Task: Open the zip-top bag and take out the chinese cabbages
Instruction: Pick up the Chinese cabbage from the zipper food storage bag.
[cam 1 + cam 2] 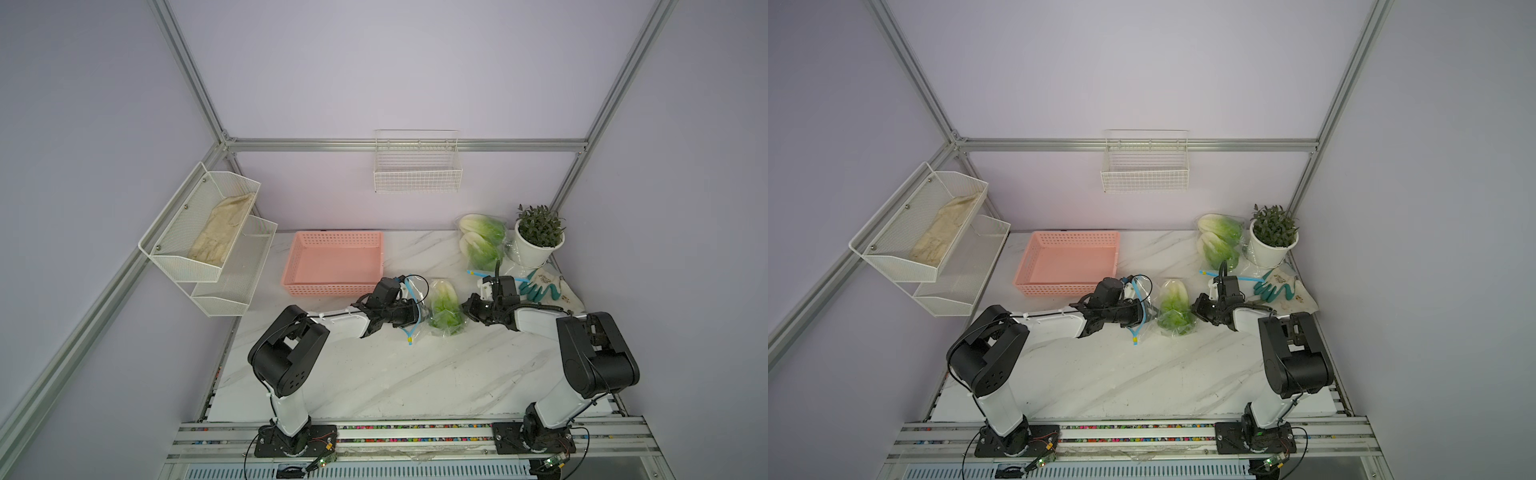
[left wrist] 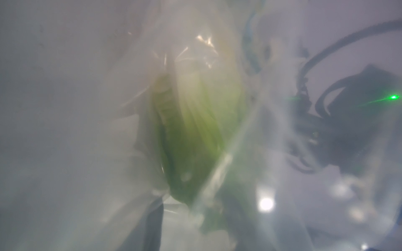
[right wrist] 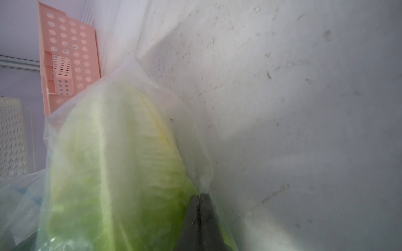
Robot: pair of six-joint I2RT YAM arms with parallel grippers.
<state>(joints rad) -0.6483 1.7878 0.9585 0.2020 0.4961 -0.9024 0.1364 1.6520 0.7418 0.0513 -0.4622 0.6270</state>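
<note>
Your right gripper (image 3: 199, 196) is clenched on a fold of the zip-top bag (image 3: 190, 139), pinching film just beside the chinese cabbage (image 3: 113, 165) inside. Your left gripper (image 1: 417, 314) sits at the bag's blue-zipped mouth; whether it grips, you cannot tell. The bag lies on the table (image 1: 374, 374), near the pink basket (image 1: 332, 289); two more cabbages (image 1: 482, 245) rest beside the potted plant (image 1: 539, 226).

Green-white cabbage (image 1: 445, 309), pink perforated basket (image 1: 332, 289), bag's zip (image 1: 409, 335) seemingly blue.
</note>
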